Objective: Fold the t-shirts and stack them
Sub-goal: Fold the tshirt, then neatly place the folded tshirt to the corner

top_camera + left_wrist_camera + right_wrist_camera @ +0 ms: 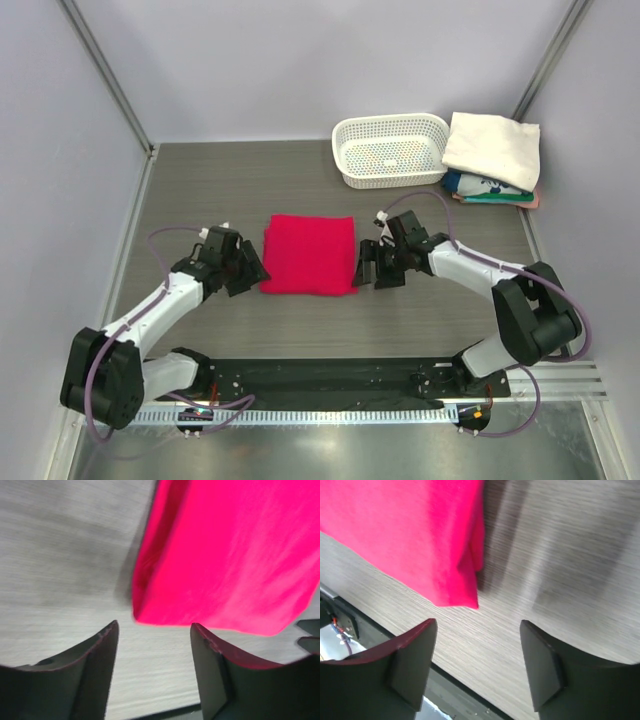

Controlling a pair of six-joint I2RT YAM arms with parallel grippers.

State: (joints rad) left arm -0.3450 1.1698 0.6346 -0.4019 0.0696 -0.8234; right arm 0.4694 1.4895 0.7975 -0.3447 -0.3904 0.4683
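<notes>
The crimson-red t-shirt [309, 254] lies folded into a flat rectangle in the middle of the table. It also shows in the left wrist view [230, 560] and the right wrist view [415, 535]. My left gripper [252, 268] is open and empty just left of the shirt's near-left corner; in its wrist view [154, 627] only bare table lies between the fingers. My right gripper [366, 266] is open and empty just right of the shirt's near-right corner, as its wrist view [478, 625] shows. A cream-white shirt [492, 148] lies folded on a stack with a teal/white-printed shirt [487, 188] and a pink one at the back right.
A white perforated basket [390, 150] stands at the back, left of the folded stack. A black base rail [330, 378] runs along the near edge. Grey walls close in the left, right and back sides.
</notes>
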